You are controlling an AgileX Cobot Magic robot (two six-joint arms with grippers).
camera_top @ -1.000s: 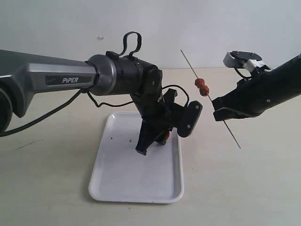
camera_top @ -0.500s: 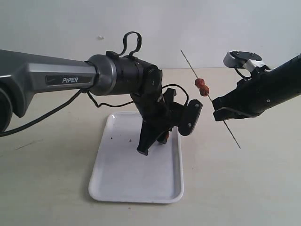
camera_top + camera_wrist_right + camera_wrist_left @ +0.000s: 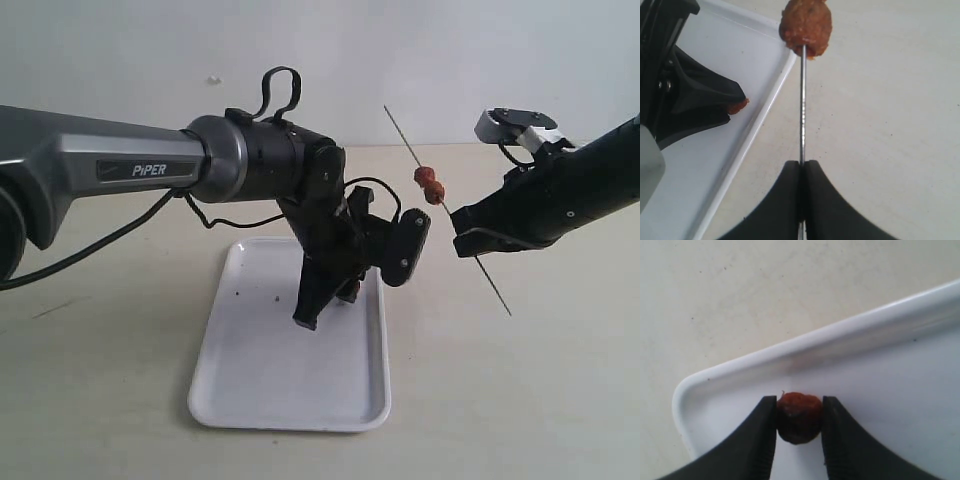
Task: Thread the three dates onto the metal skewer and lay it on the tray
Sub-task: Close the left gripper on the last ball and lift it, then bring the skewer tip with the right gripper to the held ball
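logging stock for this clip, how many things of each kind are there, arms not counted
dates: 3 (two on the metal skewer, one date in the left gripper)
metal skewer: 1
tray: 1
total: 5

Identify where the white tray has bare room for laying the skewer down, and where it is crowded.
Free: the near half of the tray, between the left hand and the near rim, plus the strip along its left rim. Crowded: the far right corner, where that hand grips a date.
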